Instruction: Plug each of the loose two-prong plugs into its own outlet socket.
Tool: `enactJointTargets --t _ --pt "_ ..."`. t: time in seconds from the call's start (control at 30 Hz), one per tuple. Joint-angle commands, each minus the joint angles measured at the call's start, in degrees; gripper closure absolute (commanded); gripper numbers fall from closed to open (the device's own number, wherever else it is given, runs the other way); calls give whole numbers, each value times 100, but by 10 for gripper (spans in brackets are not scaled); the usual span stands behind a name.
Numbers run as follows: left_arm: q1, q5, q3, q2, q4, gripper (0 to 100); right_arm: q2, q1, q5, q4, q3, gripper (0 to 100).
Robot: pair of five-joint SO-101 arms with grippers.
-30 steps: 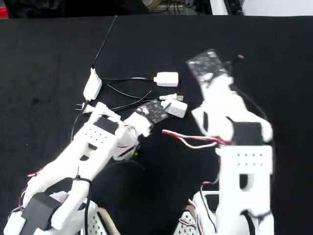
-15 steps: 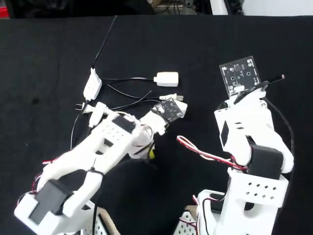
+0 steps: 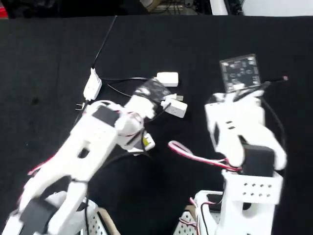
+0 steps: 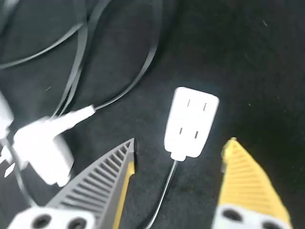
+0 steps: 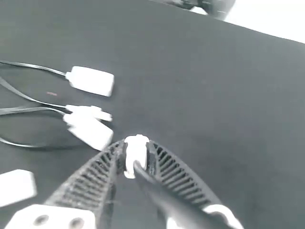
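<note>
Outlet socket [image 4: 190, 121] lies flat on the black worktop [image 3: 49, 49], cord attached, framed between the tips of left gripper [image 4: 181, 142], jaws wide. Loose plug [image 4: 40, 149] lies near it among black cables [image 4: 76, 62]. Right gripper [image 5: 136, 149] is apart from them, jaws narrow, pinching small white piece [image 5: 137, 143]

Left arm [image 3: 93, 142]: rises from the near-left corner and stretches diagonally toward table centre, forearm low, wrist pitched down. Left gripper [image 4: 181, 143]: jaws wide apart, grey ribbed finger [image 4: 102, 191] on one side and yellow finger [image 4: 245, 176] on the other, tips just above the table, nothing between them touching either.

Right arm [image 3: 239, 132]: base near-right, folded tall, elbow up, wrist tipped forward and down. Right gripper [image 5: 136, 155]: jaws nearly together, pinching a small white plug [image 5: 136, 149] at the tips, held off the table.
</note>
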Motion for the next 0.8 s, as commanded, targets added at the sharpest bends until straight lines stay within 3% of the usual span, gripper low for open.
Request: enactJointTargets --t 0.0,0.17,0.23,0.3,0.37,0.53,0.77 --pt "-347 264 629 -1407 44 730 -66 -1116 -457 -580 224 987" --pt "-1385 264 2176 -3701 -88 729 -101 -2022 -492 -1363 804 987" --pt "-1789 264 3116 -4615 -571 729 -110 -2576 -492 -1618 1068 987" --pt "-2018 264 3934 -5547 -967 729 -75 -3270 -492 -1890 1323 987" --pt "-2149 255 4418 -6444 -853 729 -66 -3675 -545 -2145 1490 987" --pt "-2492 -44 5015 -7991 -158 729 -57 -3903 -967 -2892 1859 986" --pt "-3591 -519 5323 -7666 -35 732 -57 -3604 -976 -1565 2158 986"
